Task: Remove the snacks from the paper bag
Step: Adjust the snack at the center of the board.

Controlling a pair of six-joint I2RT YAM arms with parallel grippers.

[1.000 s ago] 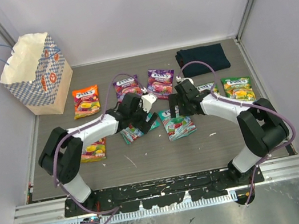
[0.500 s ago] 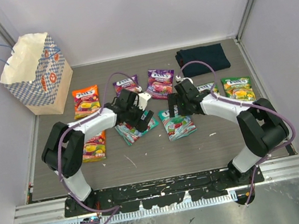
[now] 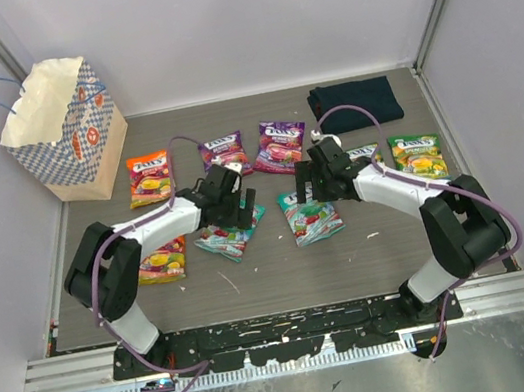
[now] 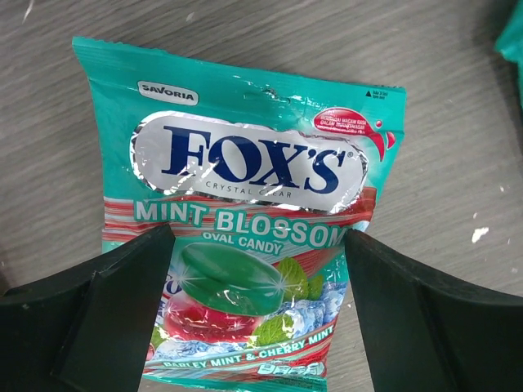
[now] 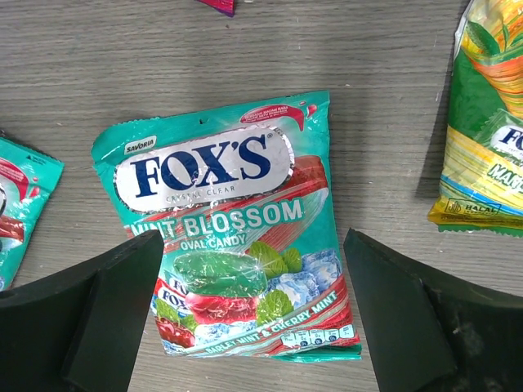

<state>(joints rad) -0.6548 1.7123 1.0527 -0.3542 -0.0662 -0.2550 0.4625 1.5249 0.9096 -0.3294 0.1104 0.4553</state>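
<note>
Eight snacks (image 3: 150, 178), one bag (image 3: 71, 148), one cloth (image 3: 355, 103)

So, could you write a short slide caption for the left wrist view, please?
Open left gripper over a teal Mint Blossom packet lying flat on the table.

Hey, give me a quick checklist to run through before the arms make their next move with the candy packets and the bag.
1. The left hand is open above a teal packet lying flat: ok.
2. The right hand is open above the other teal packet: ok.
3. The two hands are apart from each other: ok.
4. The paper bag stands at the far left corner: ok.
5. The paper bag is emptied: cannot tell, its inside is hidden.
</note>
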